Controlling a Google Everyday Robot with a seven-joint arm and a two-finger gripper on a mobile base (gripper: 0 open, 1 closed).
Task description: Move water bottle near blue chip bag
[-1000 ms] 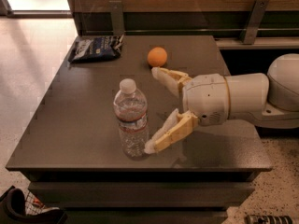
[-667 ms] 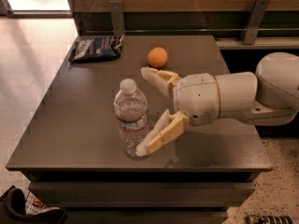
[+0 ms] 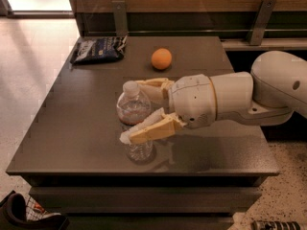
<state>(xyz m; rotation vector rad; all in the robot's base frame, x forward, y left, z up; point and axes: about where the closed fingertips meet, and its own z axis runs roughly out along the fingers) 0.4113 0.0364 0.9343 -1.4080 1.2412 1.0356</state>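
The water bottle (image 3: pixel 135 110), clear with a white cap, stands upright on the dark table (image 3: pixel 72 128) near its front middle. My gripper (image 3: pixel 135 110) reaches in from the right and straddles the bottle's upper half. One tan finger (image 3: pixel 151 86) is behind the bottle and the other (image 3: pixel 148 130) crosses in front of it. The jaws are still open, close to the bottle's sides. The blue chip bag (image 3: pixel 98 49) lies flat at the table's far left corner, well away from the bottle.
An orange ball (image 3: pixel 161 58) sits on the far middle of the table, behind my gripper. A wooden wall with metal brackets (image 3: pixel 120 16) runs along the back edge. A dark bag (image 3: pixel 19 214) lies on the floor at the front left.
My gripper has moved left, from beside the bottle to around it, and its fingers have come closer together. The bottle, ball and chip bag have not moved.
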